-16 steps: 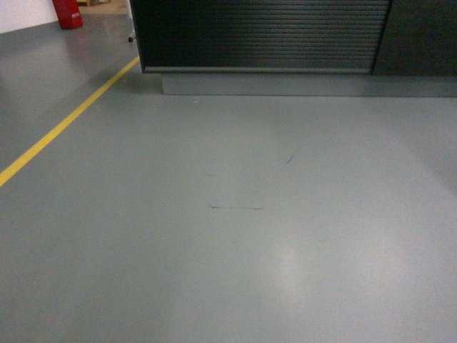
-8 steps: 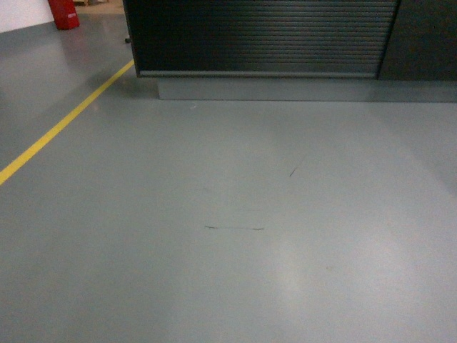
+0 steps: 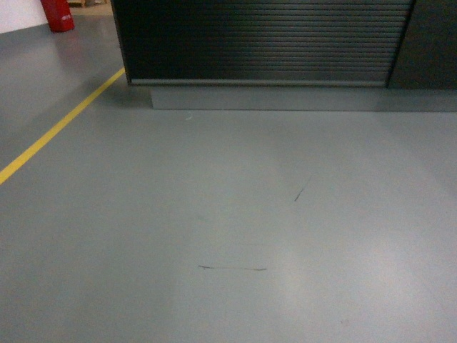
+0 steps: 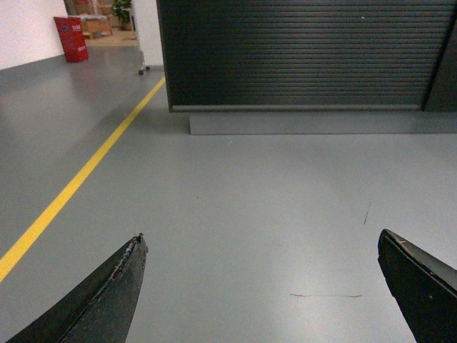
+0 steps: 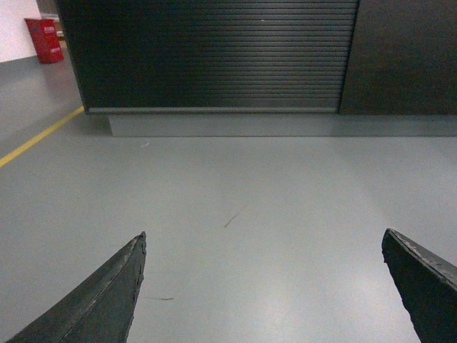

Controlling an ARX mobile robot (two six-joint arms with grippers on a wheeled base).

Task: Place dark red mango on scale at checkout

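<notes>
The checkout [image 3: 257, 39] stands ahead across the grey floor, a dark counter with a ribbed slatted front and a grey plinth [image 3: 264, 98]; it also shows as the checkout [image 4: 300, 53] in the left wrist view and the checkout [image 5: 214, 53] in the right wrist view. Its top is out of frame. The dark red mango and the scale are out of view. My left gripper [image 4: 260, 239] hangs open over bare floor, nothing between its fingers. My right gripper [image 5: 264, 239] is open too, empty. Neither gripper appears in the head view.
A yellow floor line [image 3: 57, 128] runs diagonally on the left toward the counter's left corner. A red bin [image 3: 57, 14] stands far back left. A smooth dark panel [image 5: 400, 57] adjoins the slatted front on the right. Thin scuff marks [image 3: 232, 269] lie on the floor.
The counter has grown larger and lower in the head view and the floor scuffs have slid toward me: the base has rolled forward toward the checkout.
</notes>
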